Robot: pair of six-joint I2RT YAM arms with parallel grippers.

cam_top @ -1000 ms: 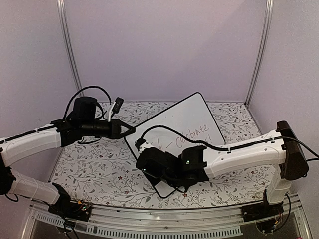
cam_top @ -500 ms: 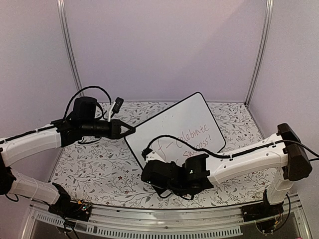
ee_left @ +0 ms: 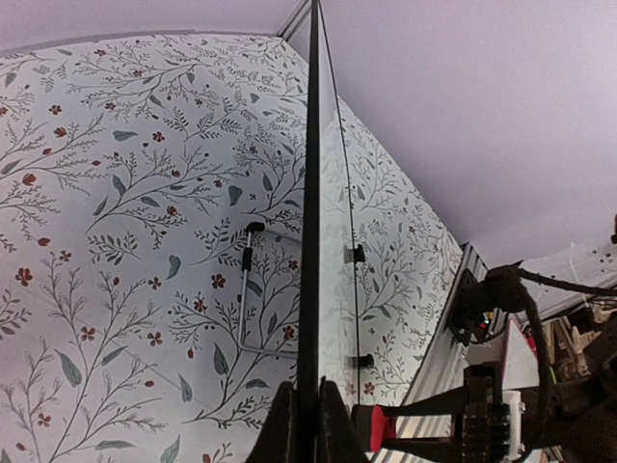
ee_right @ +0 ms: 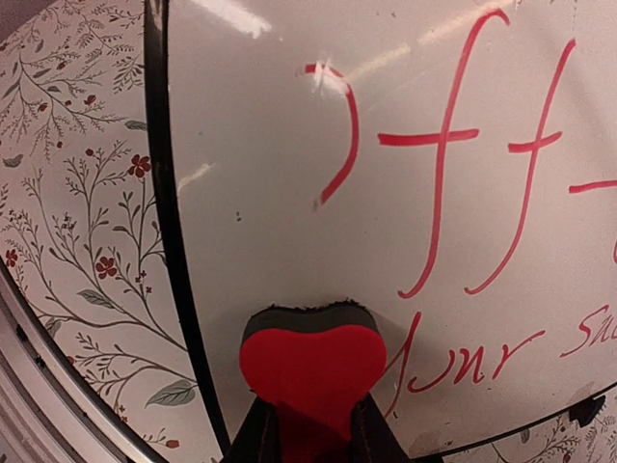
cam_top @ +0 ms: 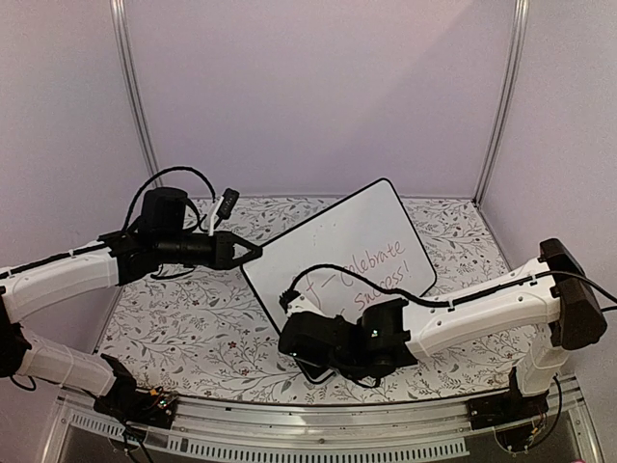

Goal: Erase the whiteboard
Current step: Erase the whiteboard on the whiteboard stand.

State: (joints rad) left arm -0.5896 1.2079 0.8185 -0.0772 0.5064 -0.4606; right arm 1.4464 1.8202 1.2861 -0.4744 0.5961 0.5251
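Right fingers [ee_right: 260,434] on eraser [ee_right: 311,371] (against whiteboard [ee_right: 289,193])

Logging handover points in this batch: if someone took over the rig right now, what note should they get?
Grippers: the left gripper is shut on the edge of the whiteboard, steadying it. The right gripper is shut on the red heart-shaped eraser.
Positions: the board lies at an angle on the floral table. The eraser's dark felt face sits at the board's near corner, beside the rim.
Done: eraser in hand and brought to the board.
Left: the red writing covers the near half and all of it needs wiping; only a patch before the "ff" is cleared so far.
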